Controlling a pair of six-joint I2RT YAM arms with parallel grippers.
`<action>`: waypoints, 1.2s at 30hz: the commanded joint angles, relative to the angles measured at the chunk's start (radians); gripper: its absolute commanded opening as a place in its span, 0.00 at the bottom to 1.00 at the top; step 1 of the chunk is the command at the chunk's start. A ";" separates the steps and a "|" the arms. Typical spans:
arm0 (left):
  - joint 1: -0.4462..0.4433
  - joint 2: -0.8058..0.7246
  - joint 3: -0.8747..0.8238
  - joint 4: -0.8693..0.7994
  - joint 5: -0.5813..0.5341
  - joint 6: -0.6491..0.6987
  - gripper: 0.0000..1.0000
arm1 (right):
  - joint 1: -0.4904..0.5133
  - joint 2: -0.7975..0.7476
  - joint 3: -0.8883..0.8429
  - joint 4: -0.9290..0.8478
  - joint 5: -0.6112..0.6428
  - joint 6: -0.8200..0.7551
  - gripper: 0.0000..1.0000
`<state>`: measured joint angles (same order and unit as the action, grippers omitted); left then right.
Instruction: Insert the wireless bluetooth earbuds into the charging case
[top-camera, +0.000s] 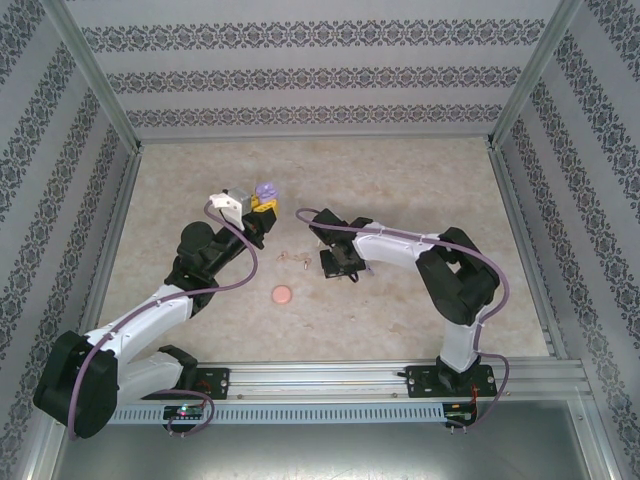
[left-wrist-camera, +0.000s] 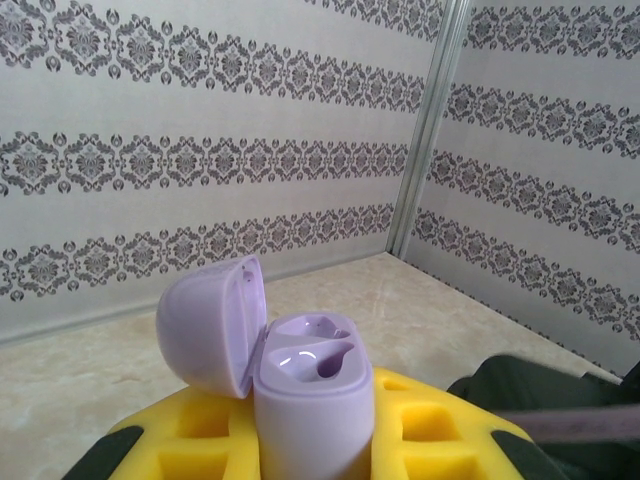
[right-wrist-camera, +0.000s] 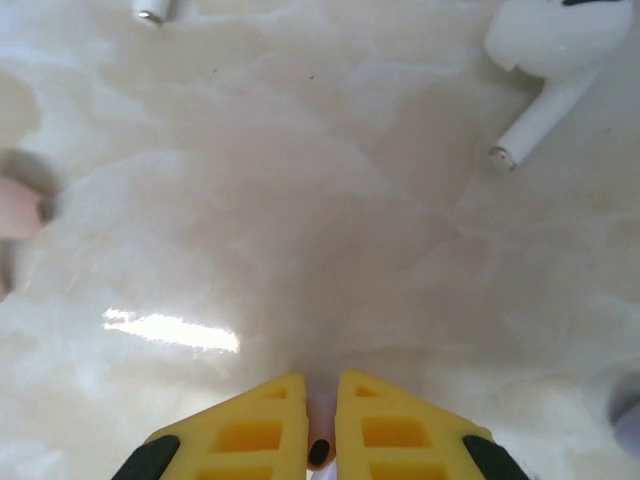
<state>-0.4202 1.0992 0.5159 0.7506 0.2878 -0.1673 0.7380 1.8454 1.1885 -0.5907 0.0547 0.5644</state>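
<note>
Between the left pincer's (left-wrist-camera: 318, 450) fingers sat the purple case (left-wrist-camera: 305, 375), clamped upright, lid flipped back, both sockets looking empty. Right pincer (right-wrist-camera: 320, 400) was low over the table (right-wrist-camera: 300, 220), fingers nearly together on a small pale earbud (right-wrist-camera: 318, 452), prob.; a white earbud (right-wrist-camera: 555, 60) lay ahead & right of it. Step: pickup. Next: open, close again for another grip, then lift, carry to the case, seat stem-down w/ fine alignment.

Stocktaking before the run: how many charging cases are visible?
2. An open purple case is clamped in the left gripper, lifted off the table. A pinkish case lies on the table between the two arms. Others may be hidden.
</note>
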 joint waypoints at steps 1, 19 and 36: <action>-0.021 -0.015 -0.015 0.075 0.045 0.027 0.00 | 0.002 -0.126 0.006 -0.014 -0.011 -0.009 0.11; -0.118 -0.033 0.024 0.058 0.055 0.265 0.00 | -0.053 -0.514 0.266 0.088 -0.052 -0.174 0.13; -0.222 0.117 0.190 0.100 0.074 0.319 0.00 | 0.015 -0.672 0.098 0.440 -0.237 -0.359 0.13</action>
<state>-0.6262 1.2053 0.6659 0.7849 0.3431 0.1253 0.7357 1.1988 1.3293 -0.2432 -0.1429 0.2516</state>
